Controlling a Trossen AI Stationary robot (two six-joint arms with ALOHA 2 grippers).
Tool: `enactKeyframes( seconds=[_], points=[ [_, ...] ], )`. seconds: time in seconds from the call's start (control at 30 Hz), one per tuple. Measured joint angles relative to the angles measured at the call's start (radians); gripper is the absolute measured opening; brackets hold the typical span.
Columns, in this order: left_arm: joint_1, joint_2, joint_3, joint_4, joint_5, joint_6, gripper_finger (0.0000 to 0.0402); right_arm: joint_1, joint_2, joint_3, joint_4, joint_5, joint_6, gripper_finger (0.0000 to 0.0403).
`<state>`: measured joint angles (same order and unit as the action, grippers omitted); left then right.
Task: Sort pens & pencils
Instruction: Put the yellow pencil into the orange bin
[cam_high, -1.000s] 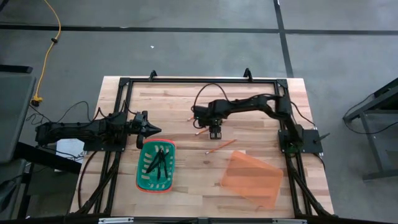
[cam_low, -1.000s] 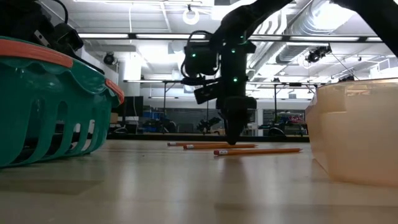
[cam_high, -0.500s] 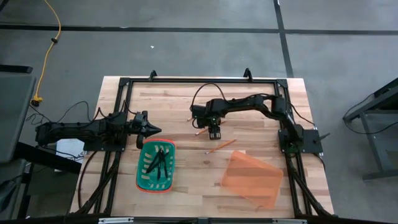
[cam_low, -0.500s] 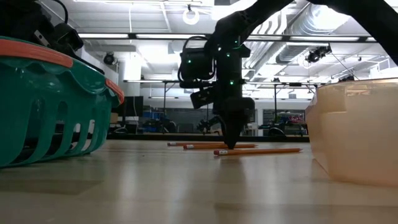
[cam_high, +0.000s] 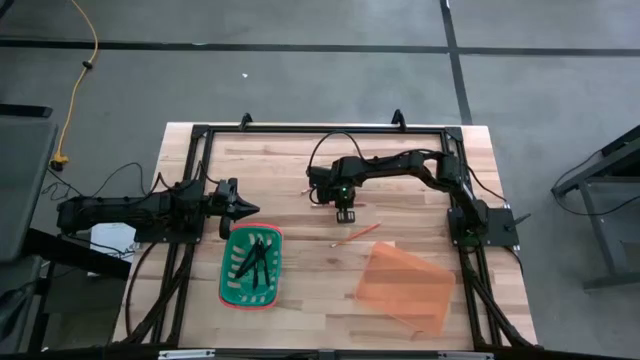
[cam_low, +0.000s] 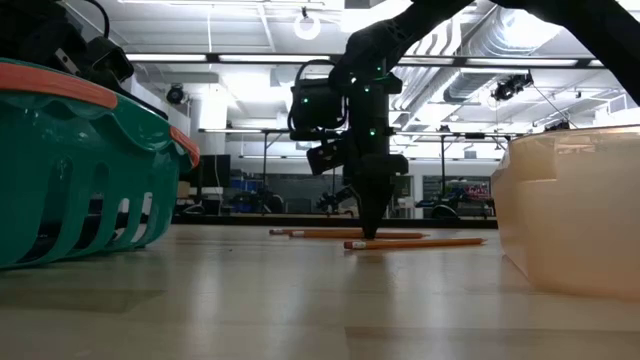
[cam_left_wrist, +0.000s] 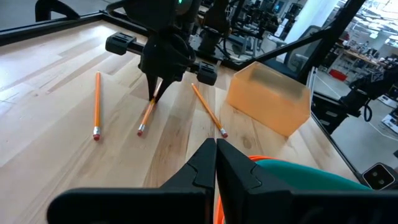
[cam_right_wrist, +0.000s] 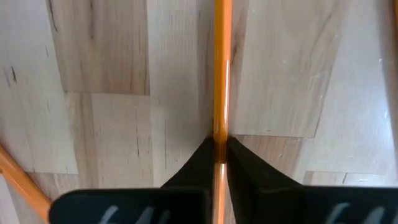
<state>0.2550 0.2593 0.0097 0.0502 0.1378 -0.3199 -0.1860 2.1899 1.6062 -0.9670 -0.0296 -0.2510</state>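
right gripper (cam_right_wrist: 219, 152) jaws clamped on pencil (cam_right_wrist: 222, 74), tabletop level.

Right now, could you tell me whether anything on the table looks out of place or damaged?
Nothing stands out. The three orange-yellow wooden pencils lie loose on the wooden table, one pinched by the right tool. The dark pens sit in the green basket, and the orange bin looks intact.

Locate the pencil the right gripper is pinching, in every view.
High: mostly hidden under the right gripper, mid-table.
Low: pinched pencil lies flat behind the gripper tip, picture centre.
Left wrist: middle of three pencils, running from the gripper tip.
Right wrist: vertical, centre, between the fingers.
Shared landmark: orange bin.
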Motion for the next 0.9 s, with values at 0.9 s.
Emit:
enactKeyframes(
  seconds=[0.9],
  points=[
    [0.0, 0.0, 0.0, 0.0, 0.0, 0.0, 0.0001, 0.06, 0.003, 0.477, -0.586, -0.007, 0.149, 0.0]
  ],
)
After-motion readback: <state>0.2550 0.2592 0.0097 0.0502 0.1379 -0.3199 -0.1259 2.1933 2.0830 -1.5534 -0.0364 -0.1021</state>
